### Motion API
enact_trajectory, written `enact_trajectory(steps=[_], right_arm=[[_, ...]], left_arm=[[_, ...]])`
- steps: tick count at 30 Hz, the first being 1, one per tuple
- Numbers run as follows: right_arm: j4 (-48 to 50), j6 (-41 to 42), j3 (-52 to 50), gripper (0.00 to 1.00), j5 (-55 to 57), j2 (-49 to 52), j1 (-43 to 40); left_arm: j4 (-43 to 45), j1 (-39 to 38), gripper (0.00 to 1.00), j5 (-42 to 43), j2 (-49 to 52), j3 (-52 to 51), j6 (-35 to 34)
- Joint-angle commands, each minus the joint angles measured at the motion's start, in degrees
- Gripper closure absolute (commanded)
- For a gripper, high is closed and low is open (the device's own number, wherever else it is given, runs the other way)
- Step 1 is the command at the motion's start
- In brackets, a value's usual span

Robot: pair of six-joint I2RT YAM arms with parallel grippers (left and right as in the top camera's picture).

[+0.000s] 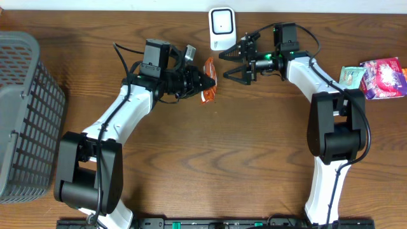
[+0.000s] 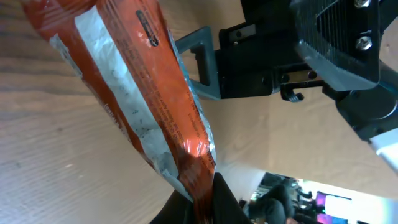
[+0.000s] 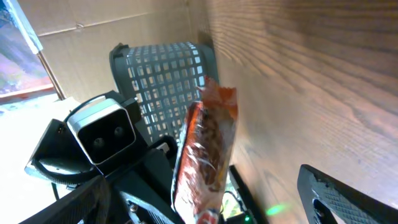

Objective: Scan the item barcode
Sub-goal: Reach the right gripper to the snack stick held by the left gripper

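- Orange packet [image 2: 155,106] filled the left wrist view and ran up and away from the fingertips, showing a silvery strip and fine print along its length.
- Left pincer [image 1: 205,81] was closed tight on the middle of the orange packet; the dark fingertips met over the packet's middle.
- From overhead, the orange packet sat near the middle rear of the wooden surface [image 1: 241,152], between the two pincers and just below the white scanner [image 1: 221,28].
- Whether the orange packet touched the surface could not be told.
- Right pincer [image 1: 230,65] was spread wide and held nothing; its fingers pointed at the orange packet from the right, close to it but apart from it.
- In the right wrist view, the orange packet stood upright between the two spread fingers, with the grey basket [image 3: 165,74] behind it.
- White scanner stood at the rear edge of the surface, just beside the right pincer.
- Grey basket occupied the far left edge of the surface, well apart from both pincers.
- Pink packet [image 1: 381,77] and teal packet [image 1: 351,76] lay touching at the far right edge.
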Motion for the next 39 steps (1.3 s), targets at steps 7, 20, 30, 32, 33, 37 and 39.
enact_trajectory(steps=[7, 20, 30, 32, 33, 37, 39], right_arm=[[0.1, 4.9, -0.1, 0.10, 0.8, 0.0, 3.7], [0.1, 12.0, -0.1, 0.35, 2.3, 0.0, 5.0], [0.2, 13.5, -0.1, 0.74, 2.8, 0.0, 5.0], [0.3, 13.4, -0.1, 0.75, 3.3, 0.0, 5.0], [0.3, 13.4, -0.1, 0.76, 3.5, 0.0, 5.0], [0.3, 13.9, -0.1, 0.98, 4.5, 0.0, 5.0], [0.3, 13.9, -0.1, 0.99, 5.3, 0.0, 5.0]], left_arm=[[1.7, 0.0, 0.93, 5.4, 0.3, -0.4, -3.0], [3.1, 0.0, 0.93, 6.4, 0.3, -0.4, -3.0], [3.1, -0.1, 0.93, 6.4, 0.3, -0.4, -3.9], [3.1, -0.1, 0.93, 6.4, 0.3, -0.4, -3.9], [3.0, -0.1, 0.93, 6.4, 0.3, -0.4, -3.9], [3.1, -0.1, 0.92, 6.4, 0.3, -0.4, -3.9], [3.1, -0.1, 0.92, 6.4, 0.3, -0.4, -3.8]])
